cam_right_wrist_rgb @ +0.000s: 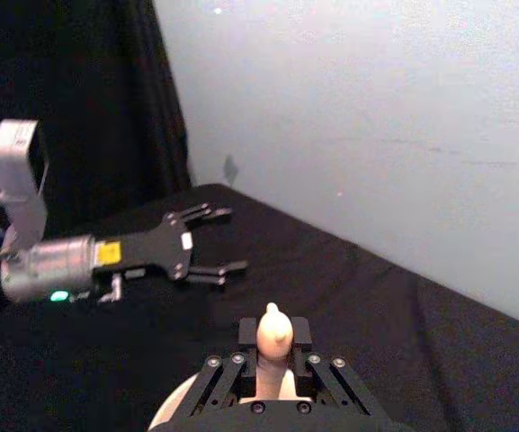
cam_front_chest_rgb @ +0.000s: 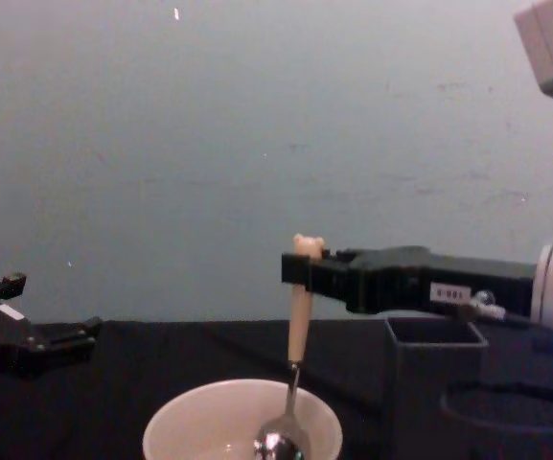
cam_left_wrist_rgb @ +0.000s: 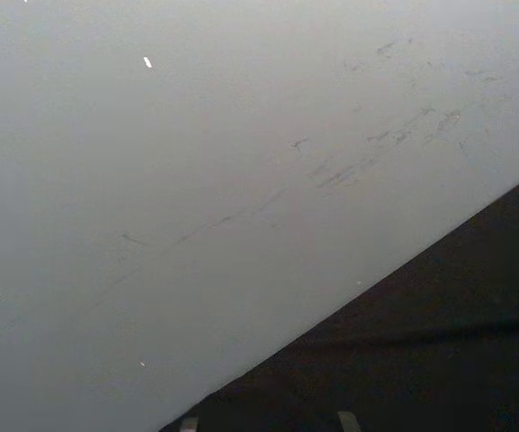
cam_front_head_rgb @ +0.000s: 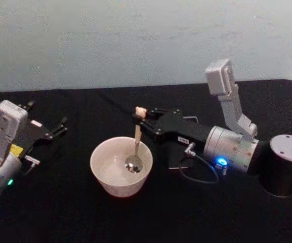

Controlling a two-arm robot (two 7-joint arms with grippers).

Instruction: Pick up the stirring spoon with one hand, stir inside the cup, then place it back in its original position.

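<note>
A black table (cam_front_head_rgb: 59, 212) is stretching under everything, with a pale wall (cam_front_head_rgb: 135, 40) closing the room behind. Nearest, 1 cup (cam_front_head_rgb: 116, 186) is sitting on it. 1 stirring spoon (cam_front_head_rgb: 136, 137) is standing nearly upright there, its metal bowl down inside the cup. The right gripper (cam_front_head_rgb: 146, 119) is pinching the handle just below the bear head. Behind, 1 dark square holder (cam_front_chest_rgb: 431, 383) is standing, partly hidden by that arm. The left gripper (cam_front_head_rgb: 64, 125) is waiting well apart at the left, fingers spread wide, holding nothing.

Right tool (cam_front_head_rgb: 142, 118) holds spoon (cam_front_head_rgb: 137, 133), seemingly inside cup (cam_front_head_rgb: 116, 185).
</note>
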